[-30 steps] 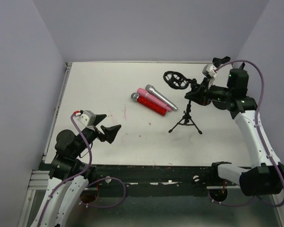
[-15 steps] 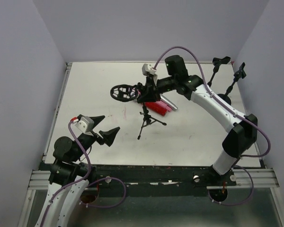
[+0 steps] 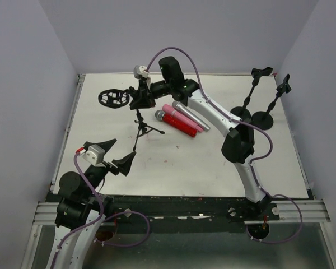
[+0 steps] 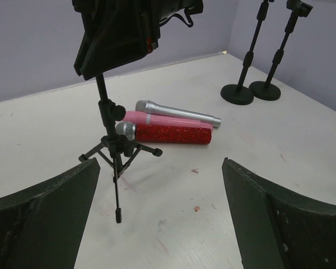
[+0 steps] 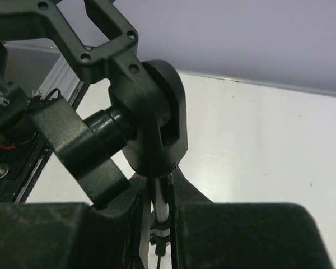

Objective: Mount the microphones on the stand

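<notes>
Top external: my right fingers have swung the tripod stand across the table within the last second. It went from right of the microphones to their left, toward the far-left corner. Judging by that, I'm only repositioning the stand and no mic is mounted yet. Right wrist view shows those fingers clamped shut on the thin shaft under the knurled collar. I can't tell if the feet are down. My left fingers gape wide with nothing in them, near the near-left corner.

The stand is matte black with spindly legs and a round shock-mount ring. The mics lie touching, mid-table toward the far edge:
- red microphone: glittery, with a silver mesh head
- pink microphone: smooth
- silver-grey microphone: metallic

Two round-base stands sit by the far-right corner.
</notes>
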